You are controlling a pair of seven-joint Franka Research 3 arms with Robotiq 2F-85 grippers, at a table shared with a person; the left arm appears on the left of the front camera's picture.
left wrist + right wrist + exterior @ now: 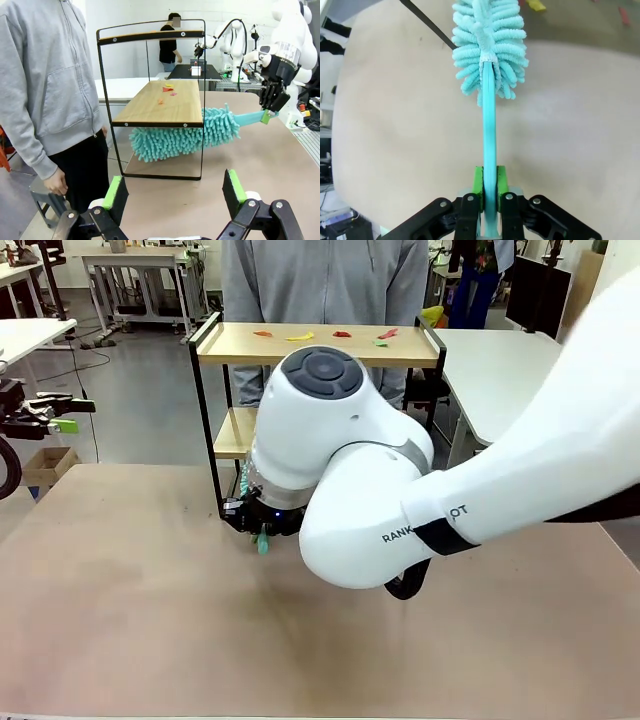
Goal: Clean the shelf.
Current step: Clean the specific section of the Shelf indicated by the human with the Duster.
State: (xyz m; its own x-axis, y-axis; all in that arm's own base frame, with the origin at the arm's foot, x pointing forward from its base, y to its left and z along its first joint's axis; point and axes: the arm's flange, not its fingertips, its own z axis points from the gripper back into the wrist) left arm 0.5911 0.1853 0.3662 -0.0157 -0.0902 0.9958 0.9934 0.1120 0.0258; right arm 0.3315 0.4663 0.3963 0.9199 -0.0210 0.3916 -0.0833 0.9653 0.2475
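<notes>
1. Two light wood boards in a thin black frame make up the shelf [320,345]. It stands at the far edge of the table [130,620], around the middle, and a person [320,280] in a grey hooded top stands just behind it.
2. Several small coloured scraps [300,336] lie along the top board. My left wrist view shows a few more on the lower board.
3. From the front, my right arm's bulky white joints cover the shelf's middle and most of the lower tier; the wrist views are clearer.
4. A teal fluffy duster [180,135] reaches in from the shelf's near side, with its head under the lower board and above the table. One black frame post crosses in front of it. I cannot tell whether the fluff touches the board's underside.
5. The right gripper [489,175] is clamped tight on the end of the duster's flat handle, a green pad on either side.
6. That arm comes in from the right, crosses the middle and bends down. Its wrist sits low over the table, by the shelf's near left leg, and the handle slopes down from the pincer to the head.
7. The left gripper [174,175] is spread wide with nothing in it. It hangs off the table's far left corner, facing the shelf's end.
8. Other white tables [500,360] stand beyond the far edge.
</notes>
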